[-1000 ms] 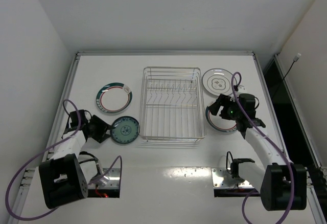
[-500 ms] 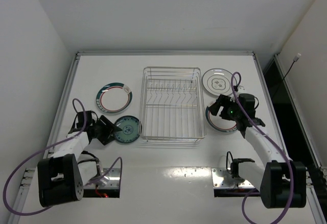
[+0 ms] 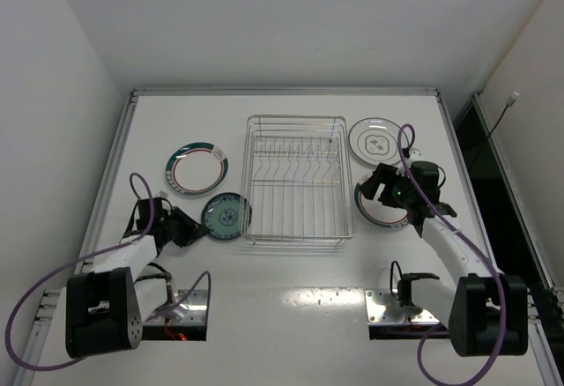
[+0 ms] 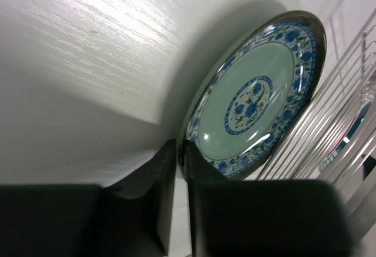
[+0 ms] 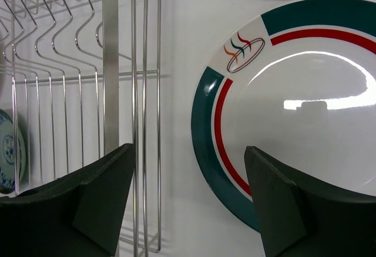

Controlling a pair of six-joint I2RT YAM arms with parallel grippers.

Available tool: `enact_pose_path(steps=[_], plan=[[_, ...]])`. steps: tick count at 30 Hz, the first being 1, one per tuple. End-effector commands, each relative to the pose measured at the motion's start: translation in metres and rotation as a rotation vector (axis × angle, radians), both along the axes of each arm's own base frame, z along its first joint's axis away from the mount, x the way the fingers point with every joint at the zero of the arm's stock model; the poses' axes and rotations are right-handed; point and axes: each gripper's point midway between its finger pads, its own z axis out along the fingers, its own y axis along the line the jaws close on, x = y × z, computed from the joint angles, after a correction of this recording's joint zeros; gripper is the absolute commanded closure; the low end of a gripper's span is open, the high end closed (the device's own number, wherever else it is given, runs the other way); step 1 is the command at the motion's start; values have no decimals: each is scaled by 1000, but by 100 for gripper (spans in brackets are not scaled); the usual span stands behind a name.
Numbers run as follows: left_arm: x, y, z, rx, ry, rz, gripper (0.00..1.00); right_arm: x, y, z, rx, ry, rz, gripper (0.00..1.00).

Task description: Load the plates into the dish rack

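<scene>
White table point(image 3: 291, 271), walled left and behind: left gripper point(image 4: 179, 146) pinching the teal plate point(image 4: 252, 98), right gripper point(image 5: 188, 151) spread above a banded plate point(image 5: 305, 93).
Only the left wrist view shows the fingers pressed almost together on the teal plate's near rim, its far rim hard by the rack's point(image 3: 248, 183) wires; touching or not, I cannot tell. From above, that plate lies just left of the rack's near-left corner, open table beyond it up to a second banded plate point(image 3: 196, 168). The right wrist view has its fingers wide apart, one before the rack's side wires, one over the plate. The rack's long axis runs near to far, tines crossing its far half; a grey-motif plate point(image 3: 374, 139) lies off its far right corner.
</scene>
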Motion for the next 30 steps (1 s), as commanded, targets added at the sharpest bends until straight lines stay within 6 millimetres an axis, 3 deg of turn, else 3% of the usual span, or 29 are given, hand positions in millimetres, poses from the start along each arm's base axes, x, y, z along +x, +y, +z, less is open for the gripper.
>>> enact_pose_path(steps=[1, 5, 7, 9, 10, 15, 16, 17, 18, 20, 24, 25, 27, 28, 29, 30], plan=[[1, 1, 2, 24, -32, -11, 95, 8, -1, 10, -9, -39, 8, 28], [15, 11, 28, 74, -90, 20, 100, 8, -1, 9, -9, -39, 8, 28], [29, 19, 57, 119, -165, 39, 100, 8, -1, 9, -9, -39, 8, 28], [34, 28, 73, 162, -184, 62, 100, 8, -1, 9, -9, -39, 8, 28], [42, 31, 97, 178, -230, 74, 100, 8, -1, 9, -9, -39, 8, 28], [60, 35, 168, 197, -379, 97, 100, 9, -1, 13, -10, -50, 8, 28], [65, 36, 188, 203, -424, 100, 100, 9, 4, 21, 13, -77, 27, 28], [66, 34, 197, 194, -445, 89, 100, 10, 8, 35, 25, -130, 48, 28], [66, 28, 205, 173, -466, 64, 100, 6, 12, 37, 40, -156, 74, 28], [72, 22, 218, 135, -513, 37, 100, 2, 33, 63, 115, -265, 179, 27], [71, -10, 237, -35, -615, -84, 100, -9, 60, 80, 234, -350, 324, 25], [70, -14, 239, -63, -632, -100, 100, -11, 69, 92, 268, -397, 394, 25], [70, -22, 242, -97, -663, -128, 100, -19, 81, 95, 397, -368, 426, 25], [69, -25, 243, -111, -667, -152, 100, -23, 89, 119, 436, -473, 505, 25], [67, -29, 243, -120, -667, -169, 100, -30, 94, 115, 577, -386, 475, 25], [67, -30, 245, -116, -679, -182, 100, -35, 100, 122, 633, -398, 489, 24]])
